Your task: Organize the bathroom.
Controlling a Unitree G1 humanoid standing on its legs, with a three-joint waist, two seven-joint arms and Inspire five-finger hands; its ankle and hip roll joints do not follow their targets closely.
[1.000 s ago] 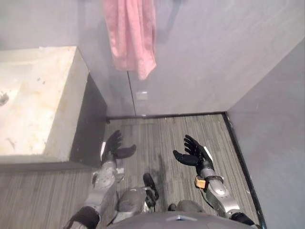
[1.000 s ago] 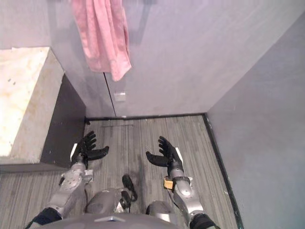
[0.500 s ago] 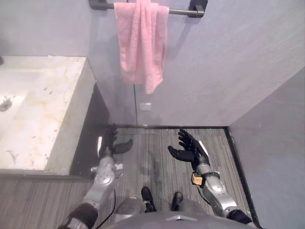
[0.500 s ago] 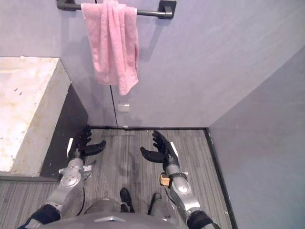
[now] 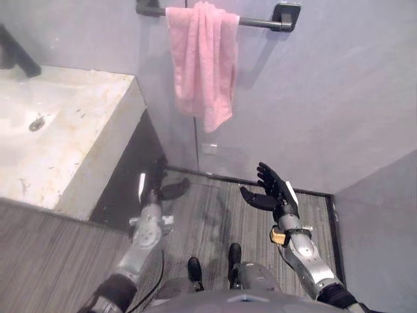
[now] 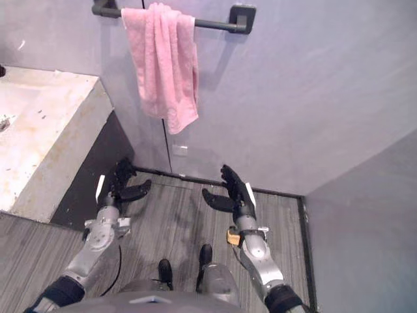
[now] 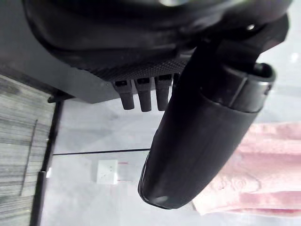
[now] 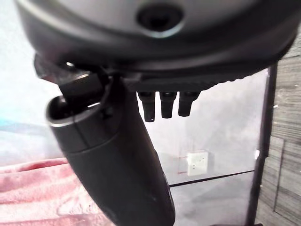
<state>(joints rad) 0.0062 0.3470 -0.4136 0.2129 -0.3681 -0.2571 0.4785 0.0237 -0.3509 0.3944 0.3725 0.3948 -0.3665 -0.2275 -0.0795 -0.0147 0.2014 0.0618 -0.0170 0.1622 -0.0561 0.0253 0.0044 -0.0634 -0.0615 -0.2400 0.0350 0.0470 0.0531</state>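
Note:
A pink towel [image 5: 202, 64] hangs folded over a dark wall bar [image 5: 260, 23] on the grey wall ahead, its lower corner reaching about halfway down the wall. It also shows in the wrist views as pink cloth [image 7: 263, 165] past the thumbs. My left hand [image 5: 156, 189] is held low over the floor beside the dark cabinet, fingers straight, empty. My right hand [image 5: 272, 193] is held low to the right of it, fingers straight and spread, empty. Both hands are well below the towel and apart from it.
A pale stone sink counter [image 5: 98, 137] on a dark cabinet [image 5: 127, 179] stands to the left. A small white wall plate [image 5: 209, 149] sits low on the wall under the towel. Grey striped floor [image 5: 208, 222] lies between the hands; a grey side wall [image 5: 384, 228] closes the right.
The camera has tilted up, so the bar and the whole towel have come into view. Both hands stay open and low, though both have risen a little.

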